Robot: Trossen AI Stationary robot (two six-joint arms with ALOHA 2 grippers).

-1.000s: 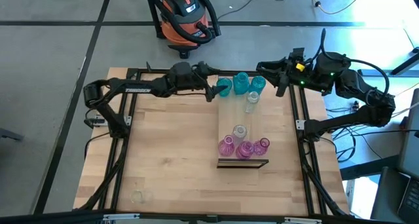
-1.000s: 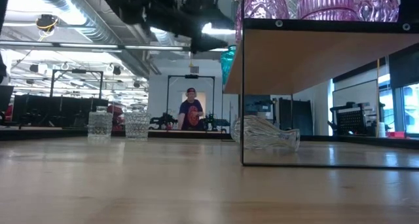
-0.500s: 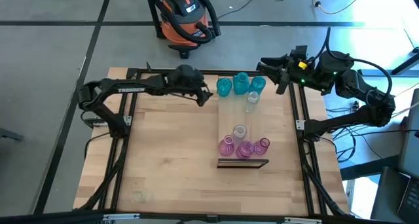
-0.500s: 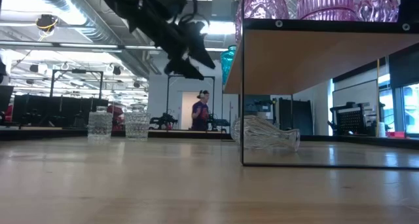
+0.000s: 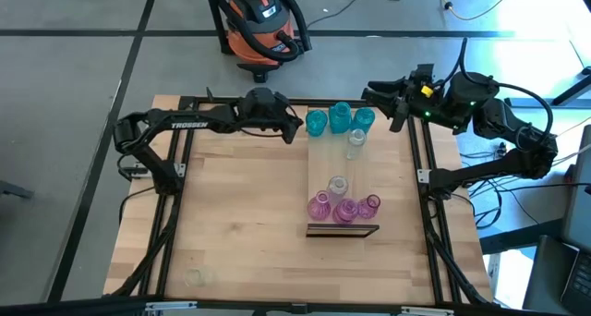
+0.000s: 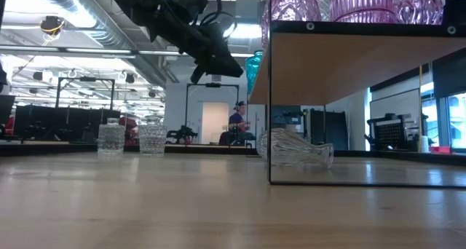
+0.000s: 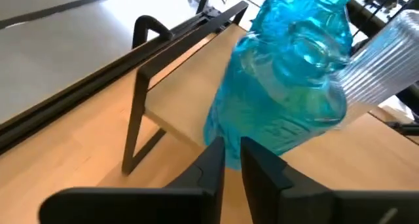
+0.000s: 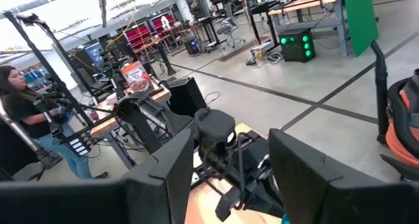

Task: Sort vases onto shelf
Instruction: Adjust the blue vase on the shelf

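From above, the left arm reaches across the far edge of the table, its left gripper just short of the teal vases clustered at the far end of the shelf. Two clear vases stand farther along the board, and three pink vases crowd its near, dark-edged end. The right gripper hangs at the table's far right corner, just beyond the teal group, fingers spread with nothing between them. An orange shop vacuum sits on the grey floor behind the table.

At table height, the left gripper hangs high over the wooden tabletop, angled down toward a teal vase at the shelf's edge. Under the shelf, one clear vase lies on its side. Two clear ribbed glasses stand well off to the gripper's other side. A person shows far back in the room.

The left wrist camera shows its fingers pressed nearly together, empty, with a teal vase tilted just past their tips.

The right wrist camera looks past its parted fingers to the other arm and a person at a workbench.
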